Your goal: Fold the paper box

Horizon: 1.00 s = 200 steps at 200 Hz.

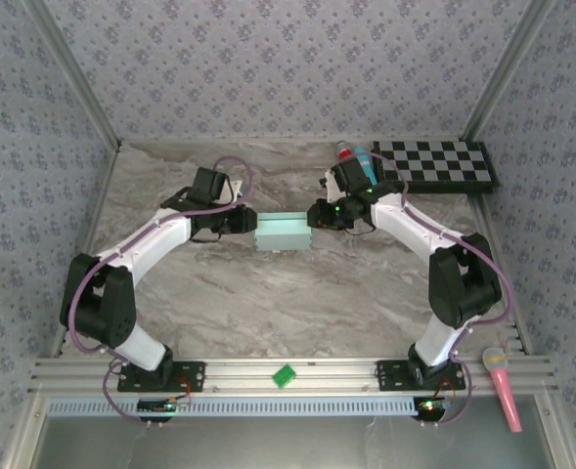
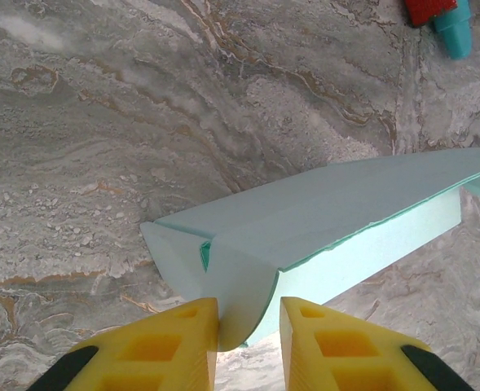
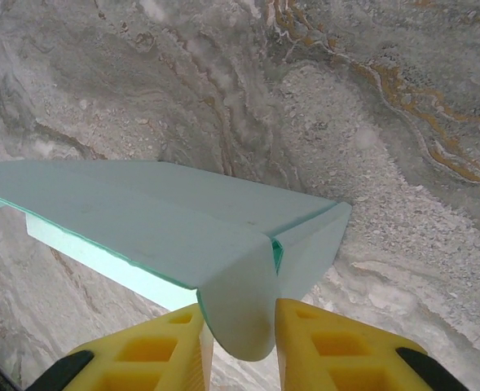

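The paper box [image 1: 282,234] is a pale aqua rectangular box at mid-table, held between my two grippers. My left gripper [image 1: 249,223] is at its left end. In the left wrist view the box [image 2: 329,212] runs off to the upper right, and its rounded end flap [image 2: 240,285] hangs between my yellow fingers [image 2: 174,342]. That flap touches the left finger, with a gap to the right one. My right gripper [image 1: 313,215] is at the right end. In the right wrist view the box [image 3: 142,212] has a rounded flap [image 3: 240,301] that spans both fingers.
A black-and-white checkerboard [image 1: 434,164] lies at the back right, with a red and a teal object [image 1: 356,156] beside it. On the front rail sit a small green piece [image 1: 285,375] and a pink microphone [image 1: 503,386]. Patterned walls close in three sides of the table.
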### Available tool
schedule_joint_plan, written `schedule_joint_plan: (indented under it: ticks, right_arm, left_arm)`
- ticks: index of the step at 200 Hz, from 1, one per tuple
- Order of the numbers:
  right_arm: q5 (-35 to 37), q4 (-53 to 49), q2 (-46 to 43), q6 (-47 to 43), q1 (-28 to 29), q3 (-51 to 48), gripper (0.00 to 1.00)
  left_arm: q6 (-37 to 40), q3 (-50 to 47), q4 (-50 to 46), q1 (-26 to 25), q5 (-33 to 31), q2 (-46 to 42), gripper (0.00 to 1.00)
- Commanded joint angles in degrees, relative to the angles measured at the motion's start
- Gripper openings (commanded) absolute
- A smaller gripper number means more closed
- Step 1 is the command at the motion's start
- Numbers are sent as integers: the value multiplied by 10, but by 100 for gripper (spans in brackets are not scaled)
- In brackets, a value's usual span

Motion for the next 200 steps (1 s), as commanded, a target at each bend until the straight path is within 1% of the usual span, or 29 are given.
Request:
schedule_joint_plan:
  ticks: [1, 60, 122, 200]
  right_arm:
    - [12, -21, -25, -12, -2, -3, 27]
    - [-9, -12, -22, -12, -3, 0, 21]
    - [-52, 15, -16, 5, -4, 0, 21]
    - [-59, 21, 3, 16, -4, -2, 21]
  left_arm:
    - [3, 4, 1, -4, -2, -8, 27]
    - [1, 1, 7, -3, 5, -7, 27]
    - [0, 3, 10, -5, 17, 1, 27]
    - [-3, 0, 17, -10, 22, 7, 27]
